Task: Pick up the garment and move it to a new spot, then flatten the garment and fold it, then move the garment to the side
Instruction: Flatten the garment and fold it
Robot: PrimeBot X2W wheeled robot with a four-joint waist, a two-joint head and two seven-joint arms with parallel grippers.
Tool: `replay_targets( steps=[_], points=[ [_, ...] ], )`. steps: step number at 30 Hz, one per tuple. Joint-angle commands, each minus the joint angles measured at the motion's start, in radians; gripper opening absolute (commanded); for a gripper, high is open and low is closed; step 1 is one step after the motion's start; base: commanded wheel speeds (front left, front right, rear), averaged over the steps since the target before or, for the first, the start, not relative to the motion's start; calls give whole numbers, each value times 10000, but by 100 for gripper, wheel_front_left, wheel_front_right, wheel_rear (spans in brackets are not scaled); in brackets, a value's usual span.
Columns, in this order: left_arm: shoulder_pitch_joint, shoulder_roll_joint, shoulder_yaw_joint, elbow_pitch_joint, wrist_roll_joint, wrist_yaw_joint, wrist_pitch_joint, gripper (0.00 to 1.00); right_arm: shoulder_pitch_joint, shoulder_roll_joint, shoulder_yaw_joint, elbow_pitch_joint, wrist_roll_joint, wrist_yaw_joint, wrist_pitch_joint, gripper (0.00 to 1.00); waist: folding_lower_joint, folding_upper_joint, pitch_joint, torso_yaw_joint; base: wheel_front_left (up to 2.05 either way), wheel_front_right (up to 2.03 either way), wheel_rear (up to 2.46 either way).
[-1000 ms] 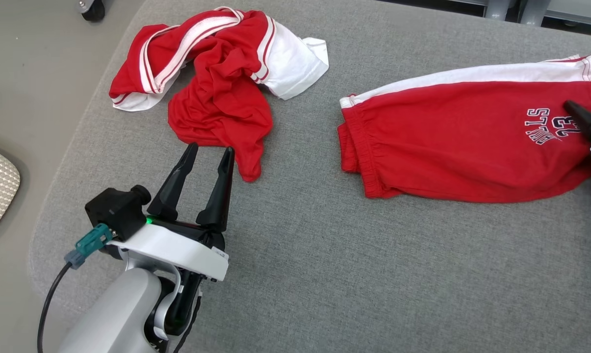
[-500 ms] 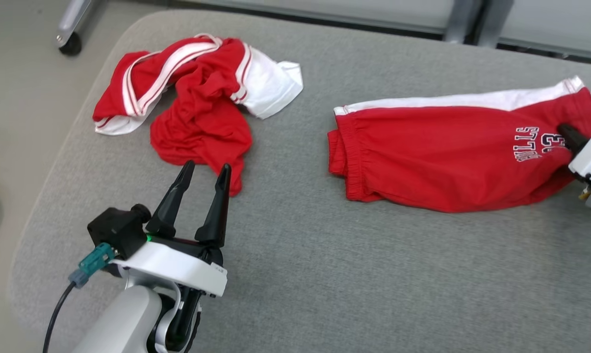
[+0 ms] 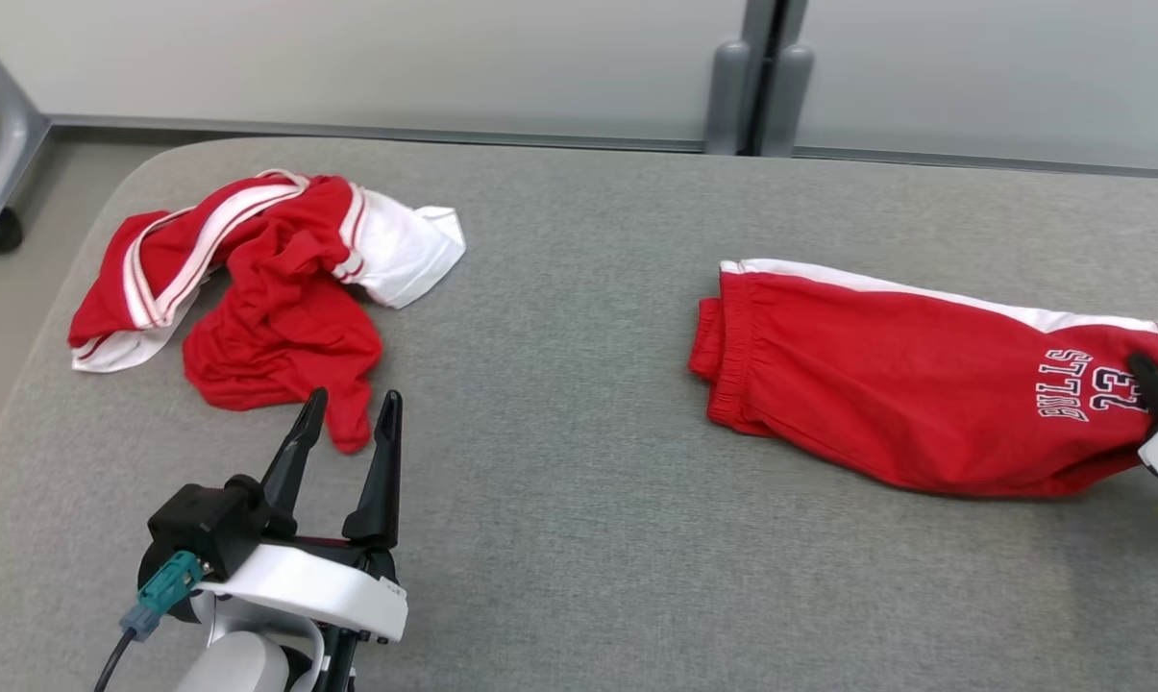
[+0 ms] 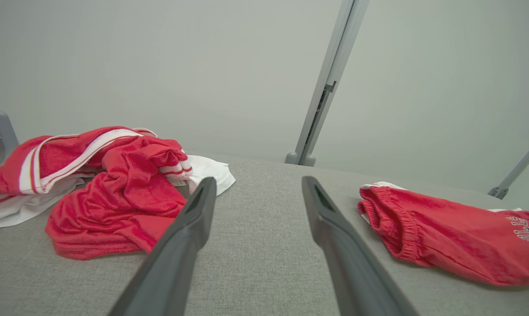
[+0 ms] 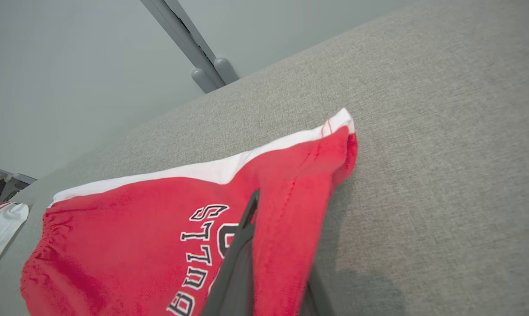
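Shorts (image 3: 886,394), red: now lie farther right of the crumpled jersey (image 3: 271,308) than a moment ago, slanted on the grey table (image 3: 579,557). Right gripper (image 3: 1153,380): fingers clamped on the shorts' leg end, beside the lettering. Left gripper (image 3: 354,399): fingers spread apart, just beside the jersey.

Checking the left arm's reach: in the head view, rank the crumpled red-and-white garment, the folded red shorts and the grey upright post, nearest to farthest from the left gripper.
1. Crumpled red-and-white garment, right by the left gripper.
2. Folded red shorts, off to its right.
3. Grey upright post, at the back.
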Motion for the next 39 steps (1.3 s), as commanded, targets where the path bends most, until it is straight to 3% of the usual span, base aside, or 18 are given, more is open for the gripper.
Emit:
replay_targets(
  steps=[1, 5, 11, 18, 29, 30, 31, 33, 34, 35, 39],
  points=[
    [91, 2, 71, -20, 63, -42, -49, 100, 83, -77, -26, -103, -100, 3, -148, 0, 0, -1, -126, -199, 0, 0, 0],
    [167, -123, 141, 60, 165, -184, -49, 100, -145, -257, 62, -360, -440, 3, -529, 0, 0, -1, -158, -278, 0, 0, 0],
    [255, -328, 127, 284, 218, -352, -49, 100, -745, -37, 526, -718, -1201, 3, -740, 0, 0, -1, -314, -46, 0, 0, 0],
    [274, -637, 148, 600, 268, -529, -49, 100, -1431, 938, 1193, -713, -1671, 3, -216, 0, 0, -1, -451, 569, 0, 0, 0],
    [114, -856, 271, 1026, 366, -725, -49, 100, -2128, 2745, 2116, 1044, -1894, 3, 912, 0, 0, -1, -364, 1205, 0, 0, 0],
    [93, -880, 291, 1038, 375, -726, -49, 100, -2167, 2863, 2164, 1151, -1910, 3, 908, 9, 0, -1, -329, 1221, 0, 0, 0],
    [75, -900, 312, 1055, 378, -748, -49, 100, -2185, 2964, 2211, 1249, -1907, 3, 890, 31, 0, -1, -301, 1230, 0, 0, 0],
    [50, -948, 362, 1084, 412, -761, -49, 100, -2199, 3117, 2318, 1316, -1913, 3, 894, 51, 0, -1, -244, 1221, 0, 0, 0],
    [38, -973, 387, 1099, 431, -783, -49, 100, -2203, 3153, 2385, 1353, -1927, 3, 932, 67, 0, -1, -222, 1206, 0, 0, 0],
    [34, -990, 424, 1117, 438, -800, -49, 100, -2205, 3188, 2440, 1364, -1936, 3, 906, 100, 0, -1, -209, 1175, 0, 0, 0],
    [64, -978, 638, 1167, 469, -801, -49, 100, -2159, 3269, 2587, 1158, -1924, 3, 629, 100, 0, -1, -272, 949, 0, 0, 0]
  ],
)
